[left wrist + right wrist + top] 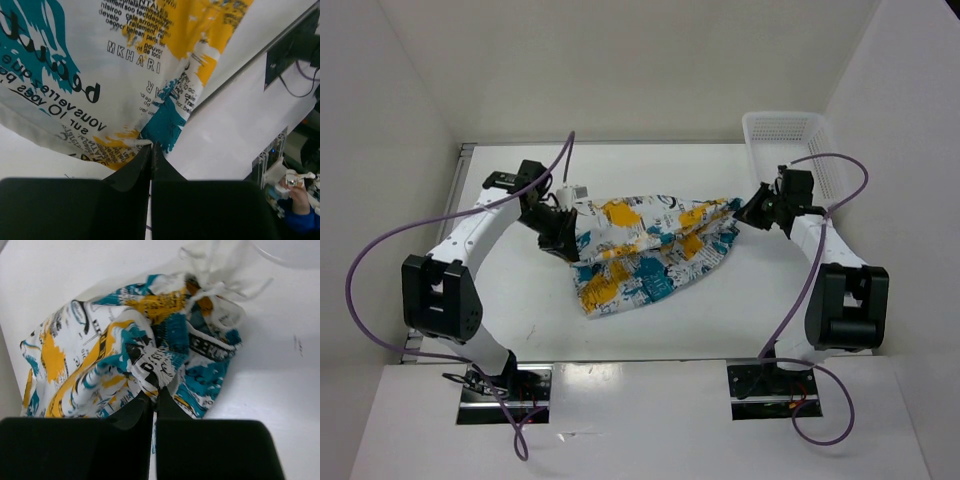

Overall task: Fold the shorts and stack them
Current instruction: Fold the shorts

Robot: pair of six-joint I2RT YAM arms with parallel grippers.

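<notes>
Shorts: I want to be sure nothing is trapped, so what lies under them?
Only the white table shows around the shorts, pinched at each end by the left claw and right claw. Whatever is beneath the fabric is covered.

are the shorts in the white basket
No, the shorts lie on the table, outside the basket at the far right.

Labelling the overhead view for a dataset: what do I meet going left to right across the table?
left gripper → shorts → right gripper → white mesh basket
</notes>
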